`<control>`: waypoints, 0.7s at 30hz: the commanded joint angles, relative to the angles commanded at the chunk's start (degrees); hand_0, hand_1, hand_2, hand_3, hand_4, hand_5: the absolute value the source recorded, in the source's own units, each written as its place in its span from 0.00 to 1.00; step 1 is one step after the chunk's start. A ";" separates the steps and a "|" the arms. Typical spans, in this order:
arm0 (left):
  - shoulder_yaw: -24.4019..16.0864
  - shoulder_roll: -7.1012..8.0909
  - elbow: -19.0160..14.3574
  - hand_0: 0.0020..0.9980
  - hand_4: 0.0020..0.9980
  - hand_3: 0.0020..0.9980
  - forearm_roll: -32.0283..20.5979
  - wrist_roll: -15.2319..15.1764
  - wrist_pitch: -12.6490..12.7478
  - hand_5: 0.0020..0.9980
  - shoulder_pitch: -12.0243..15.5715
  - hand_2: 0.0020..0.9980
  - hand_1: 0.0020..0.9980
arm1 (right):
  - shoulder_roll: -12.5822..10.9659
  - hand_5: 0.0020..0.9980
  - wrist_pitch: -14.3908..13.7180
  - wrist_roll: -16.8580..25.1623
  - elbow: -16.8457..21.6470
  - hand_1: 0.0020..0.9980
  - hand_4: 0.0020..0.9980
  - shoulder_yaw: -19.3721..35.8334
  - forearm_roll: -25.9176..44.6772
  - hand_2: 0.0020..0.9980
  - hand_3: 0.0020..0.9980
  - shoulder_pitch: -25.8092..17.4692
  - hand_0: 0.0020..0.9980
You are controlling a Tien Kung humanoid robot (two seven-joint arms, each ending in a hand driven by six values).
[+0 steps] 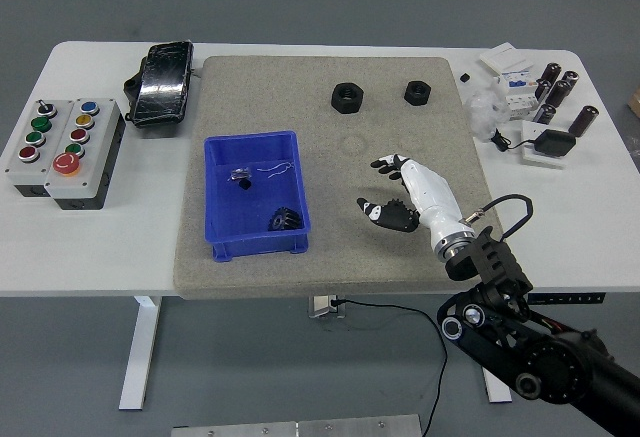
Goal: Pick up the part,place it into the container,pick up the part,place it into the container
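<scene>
This looks like a robotics lab or an industrial test workshop. A white height-adjustable desk point(300, 267) stands on a plain grey floor, with a cable hanging below its near edge. A grey felt mat point(340, 257) covers the middle of the desk under the robot hand point(405, 197). Far to the left of the robot hand sits a grey control box point(62, 147) with coloured push buttons and a red stop knob. Beyond the robot hand lie two large black nuts point(348, 97). To its far right are dark cylinders point(555, 92) and small electrical parts. Just left of it stands a blue plastic parts bin point(255, 242).
</scene>
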 joint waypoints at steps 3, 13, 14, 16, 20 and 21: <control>-0.05 -0.01 0.00 0.67 0.71 0.60 0.08 0.00 -0.01 0.36 -0.06 0.55 0.63 | 0.08 0.26 0.33 0.19 -1.45 0.68 0.79 -0.22 -0.11 0.72 0.71 0.20 0.64; -0.03 0.03 0.00 0.67 0.70 0.60 0.09 0.07 0.01 0.36 0.00 0.55 0.63 | -0.34 0.29 1.52 0.20 -5.46 0.67 0.79 -0.92 0.01 0.72 0.72 0.96 0.64; 0.01 0.04 0.00 0.67 0.70 0.60 0.05 0.04 0.01 0.36 -0.03 0.55 0.63 | -0.27 0.29 1.62 0.24 -5.78 0.67 0.79 -1.04 0.11 0.72 0.72 1.02 0.64; 0.10 0.04 0.00 0.67 0.70 0.60 -0.05 -0.02 0.01 0.36 -0.09 0.55 0.63 | -0.16 0.11 1.70 0.29 -6.28 0.62 0.37 -1.28 0.17 0.62 0.67 1.10 0.55; 0.13 0.05 0.00 0.67 0.70 0.60 -0.08 -0.09 0.03 0.36 -0.14 0.55 0.63 | -0.10 0.11 1.47 0.35 -6.68 0.62 0.37 -1.60 -0.12 0.62 0.67 1.18 0.55; 0.13 0.05 0.00 0.67 0.70 0.60 -0.07 -0.09 0.03 0.36 -0.13 0.55 0.63 | -0.12 0.11 1.43 0.28 -6.70 0.62 0.37 -1.64 -0.38 0.62 0.67 1.21 0.55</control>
